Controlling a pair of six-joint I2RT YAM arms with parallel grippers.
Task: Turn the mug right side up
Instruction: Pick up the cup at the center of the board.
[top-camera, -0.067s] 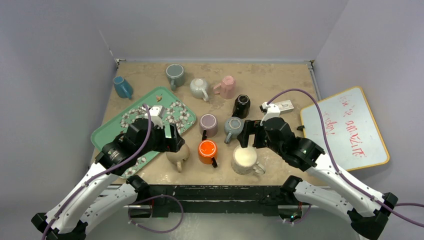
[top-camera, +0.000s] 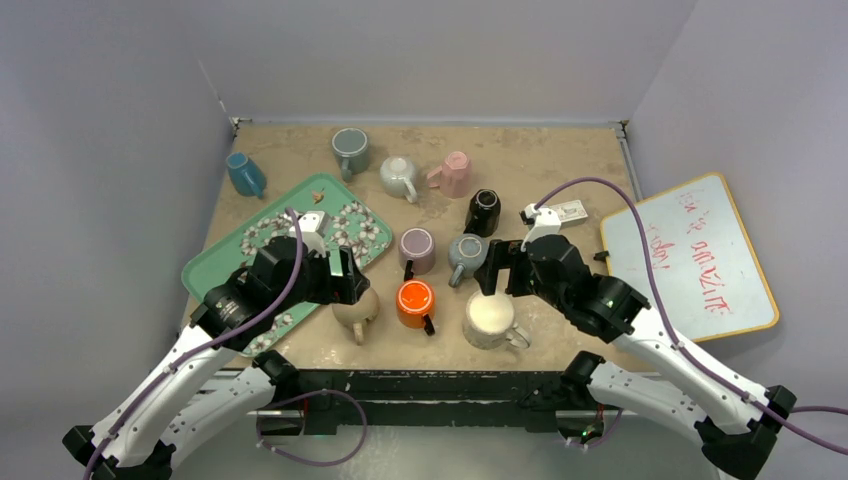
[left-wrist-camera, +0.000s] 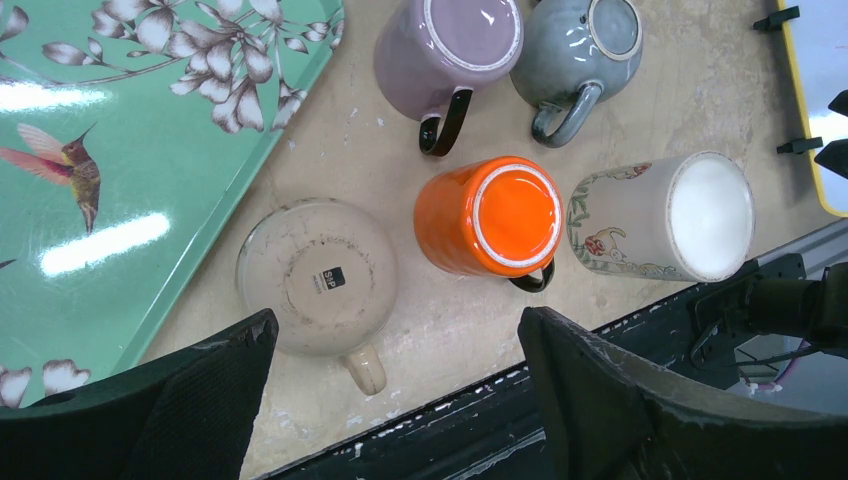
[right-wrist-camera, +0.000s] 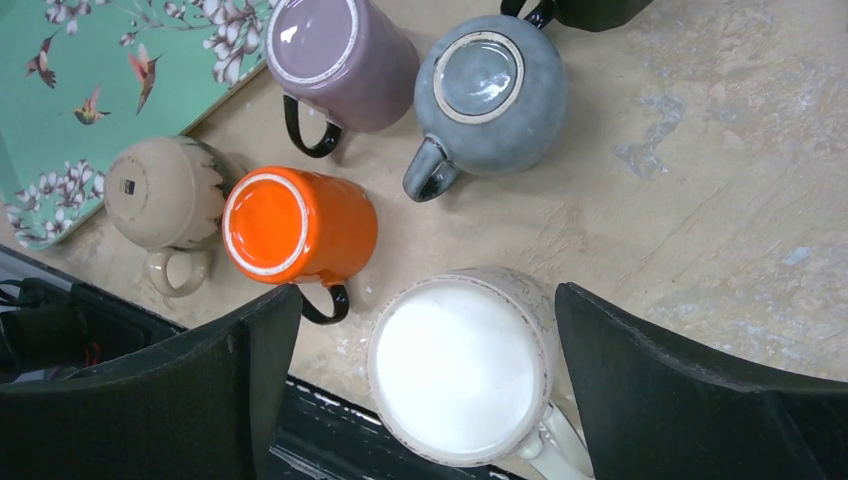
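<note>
A white mug with a floral side (top-camera: 489, 320) stands near the table's front edge with a flat white face up; it looks base-up. In the right wrist view the mug (right-wrist-camera: 460, 365) lies between my two fingers. My right gripper (top-camera: 497, 272) (right-wrist-camera: 428, 300) is open and hovers above it without touching. A beige mug (top-camera: 357, 310) (left-wrist-camera: 318, 275) stands base-up beside the tray. My left gripper (top-camera: 343, 280) (left-wrist-camera: 398, 320) is open and empty above its handle side.
Upside-down orange (top-camera: 414, 302), purple (top-camera: 417, 248) and grey (top-camera: 466, 252) mugs crowd between the two. Black (top-camera: 484, 210), pink (top-camera: 454, 172), pale (top-camera: 399, 176), grey-green (top-camera: 350, 150) and blue (top-camera: 244, 173) mugs stand farther back. A green floral tray (top-camera: 200, 268) lies left, a whiteboard (top-camera: 700, 255) right.
</note>
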